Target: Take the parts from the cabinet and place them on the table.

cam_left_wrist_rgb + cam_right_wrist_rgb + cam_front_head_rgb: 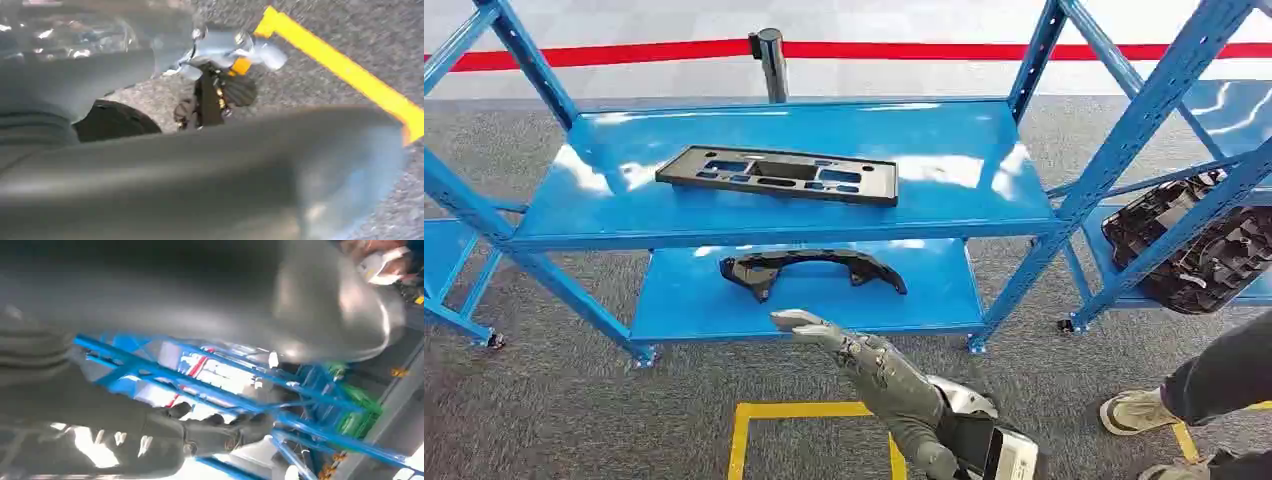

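A flat black rectangular panel (779,173) lies on the upper shelf of the blue cabinet (984,215). A curved black part (809,268) lies on the lower shelf. My right hand (809,325) reaches forward in front of the lower shelf's front edge, just below the curved part and apart from it, fingers stretched out and holding nothing. In the right wrist view its dark fingers (215,427) point toward blue shelf rails. My left hand (150,150) hangs over the carpet, its thumb apart from the fingers, with nothing in it.
A second blue rack at the right holds a large black ribbed part (1194,250). A person's shoes (1139,410) stand at the lower right. Yellow floor tape (804,410) marks a square below my arm. A post (771,60) with red tape stands behind the cabinet.
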You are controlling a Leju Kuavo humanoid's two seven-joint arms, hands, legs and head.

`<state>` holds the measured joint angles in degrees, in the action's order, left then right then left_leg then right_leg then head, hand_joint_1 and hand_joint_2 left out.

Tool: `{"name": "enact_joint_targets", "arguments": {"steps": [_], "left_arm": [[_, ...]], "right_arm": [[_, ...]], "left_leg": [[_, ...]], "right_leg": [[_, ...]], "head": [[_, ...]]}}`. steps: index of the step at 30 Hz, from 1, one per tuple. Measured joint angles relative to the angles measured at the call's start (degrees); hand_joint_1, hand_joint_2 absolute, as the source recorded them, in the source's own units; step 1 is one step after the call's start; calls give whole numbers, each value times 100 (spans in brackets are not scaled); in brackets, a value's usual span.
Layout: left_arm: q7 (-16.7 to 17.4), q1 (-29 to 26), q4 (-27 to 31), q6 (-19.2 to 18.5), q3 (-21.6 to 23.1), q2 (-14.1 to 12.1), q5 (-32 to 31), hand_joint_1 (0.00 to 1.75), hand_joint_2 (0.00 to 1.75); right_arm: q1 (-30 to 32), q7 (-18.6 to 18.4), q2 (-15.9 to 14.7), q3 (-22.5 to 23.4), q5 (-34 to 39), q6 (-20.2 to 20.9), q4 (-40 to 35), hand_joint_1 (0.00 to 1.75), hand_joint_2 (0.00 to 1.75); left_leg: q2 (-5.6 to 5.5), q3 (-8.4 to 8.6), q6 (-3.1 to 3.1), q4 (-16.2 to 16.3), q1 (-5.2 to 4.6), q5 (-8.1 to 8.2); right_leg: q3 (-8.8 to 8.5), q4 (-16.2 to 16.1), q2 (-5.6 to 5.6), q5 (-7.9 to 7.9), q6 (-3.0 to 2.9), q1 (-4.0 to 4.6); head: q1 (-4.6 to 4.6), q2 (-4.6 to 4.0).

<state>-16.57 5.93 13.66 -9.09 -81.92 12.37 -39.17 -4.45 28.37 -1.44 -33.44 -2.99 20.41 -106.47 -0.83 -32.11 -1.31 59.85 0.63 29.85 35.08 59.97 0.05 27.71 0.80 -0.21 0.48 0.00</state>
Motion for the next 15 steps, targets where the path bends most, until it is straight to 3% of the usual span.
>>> {"name": "enact_joint_targets", "arguments": {"steps": [3,4,6,7,8,9,11,12,13,15], "left_arm": [[0,2,-2,0,0,-7,0,0,0],[-7,2,-2,0,0,-7,0,0,0],[-4,-7,-2,2,0,-11,0,0,0],[-4,-17,-2,9,-2,-13,0,0,0],[-7,-22,-4,9,0,-13,6,0,0],[-15,-24,-2,11,0,-13,29,0,0],[-37,-20,-2,17,-2,-15,66,0,0],[-46,-23,-2,17,-2,-15,83,0,0],[-50,-20,-4,24,-4,-13,98,0,0],[-79,-16,-4,24,-7,-15,114,0,0]], "right_arm": [[11,-37,-2,-11,11,2,2,0,0],[4,-55,-4,-15,20,4,9,0,0],[13,-83,-17,-30,18,4,39,0,0],[18,-101,-28,-42,6,-2,55,0,0],[27,-120,-37,-55,-22,-43,74,0,0],[45,-140,-35,-59,-81,-121,81,0,0],[84,-258,-24,-59,-226,-306,81,0,0],[92,-324,-6,-59,-295,-385,81,0,0],[95,-376,13,-59,-341,-440,81,0,0],[119,-457,41,-63,-376,-481,81,0,0]], "left_leg": [[16,64,-88,36,15,59],[28,-40,-101,272,-3,177],[29,-496,-111,1151,5,514],[29,-693,-116,1496,7,584],[30,-792,-118,1607,10,543],[30,-769,-116,1481,12,381],[35,-446,-109,605,18,-171],[42,-294,-105,186,22,-353],[40,-234,-105,117,-7,-246],[31,-237,-33,79,-19,-213]], "right_leg": [[-104,-74,1,4,-79,-52],[-139,-88,-2,28,-113,-60],[-182,-84,-11,72,-160,-55],[-208,-83,-11,93,-162,-50],[-239,-82,-5,117,-160,-51],[-282,-82,-2,147,-151,-52],[-404,-81,3,223,-111,-63],[-439,-83,2,264,-82,-61],[-437,-60,1,297,-42,-18],[-440,-92,3,303,-10,-26]], "head": [[2,0],[-4,0],[-4,0],[-4,0],[-4,0],[-4,0],[-4,0],[-4,-2],[-2,0],[-2,0]]}}
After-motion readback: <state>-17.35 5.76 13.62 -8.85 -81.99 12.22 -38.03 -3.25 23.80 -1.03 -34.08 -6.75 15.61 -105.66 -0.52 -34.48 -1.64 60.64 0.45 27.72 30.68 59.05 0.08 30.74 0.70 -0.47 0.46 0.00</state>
